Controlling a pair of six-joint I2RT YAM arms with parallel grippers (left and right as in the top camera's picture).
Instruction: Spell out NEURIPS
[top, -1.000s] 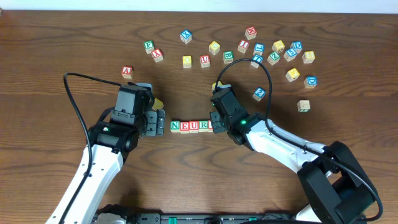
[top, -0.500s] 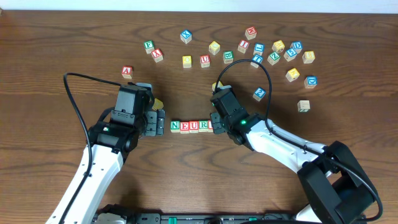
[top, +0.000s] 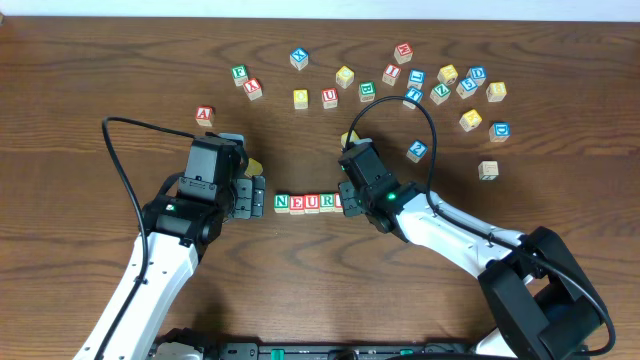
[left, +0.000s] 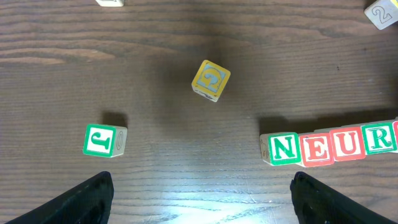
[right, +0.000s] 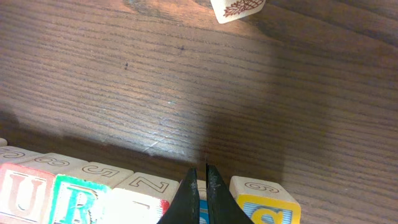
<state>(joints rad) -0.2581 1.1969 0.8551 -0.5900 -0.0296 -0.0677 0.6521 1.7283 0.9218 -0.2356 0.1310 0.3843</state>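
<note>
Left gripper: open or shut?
Open. The left gripper shows its fingertips far apart in the wrist view's lower corners, only bare table between.

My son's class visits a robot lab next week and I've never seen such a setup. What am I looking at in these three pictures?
These are two robot arms at a wooden table, each ending in two fingers. The wide picture looks down from above the table; the other two come from a small camera on each arm's wrist. Loose letter blocks lie scattered on the far side, and a row of blocks between the arms reads N, E, U, R. The left arm's fingers are spread wide and hold nothing; a yellow block and a green-lettered block lie ahead of them. The right arm's fingers are closed together at the R end of the row; they do not seem to hold a block.
</note>
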